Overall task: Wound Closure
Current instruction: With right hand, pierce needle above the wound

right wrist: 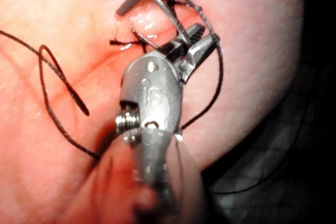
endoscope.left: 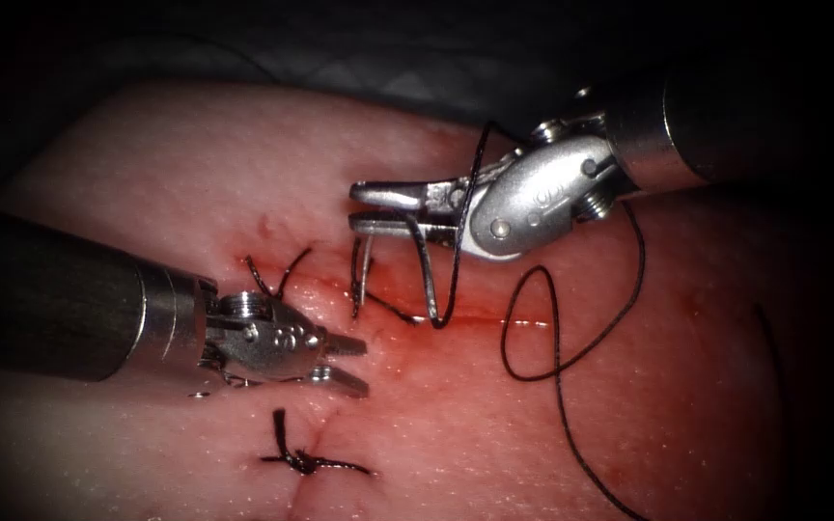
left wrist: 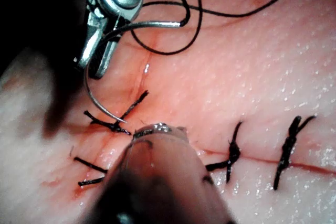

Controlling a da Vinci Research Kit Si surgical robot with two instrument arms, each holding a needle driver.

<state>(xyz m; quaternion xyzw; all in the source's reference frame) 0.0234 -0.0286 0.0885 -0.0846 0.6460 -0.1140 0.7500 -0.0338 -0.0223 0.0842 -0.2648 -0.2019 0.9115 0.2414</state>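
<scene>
the right gripper (endoscope.left: pixel 371 209) reaches leftward over the tissue (endoscope.left: pixel 195 174), clamping the needle (endoscope.left: pixel 363 275), while the left gripper (endoscope.left: pixel 349 362) hovers parted, empty.

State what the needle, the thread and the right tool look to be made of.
Needle: thin bright metal, polished by its glint, gripped mid-curve by the right tool, its tip down at the tissue. Thread: dark matte strand. Right tool: shiny silver metal, likely steel.
</scene>
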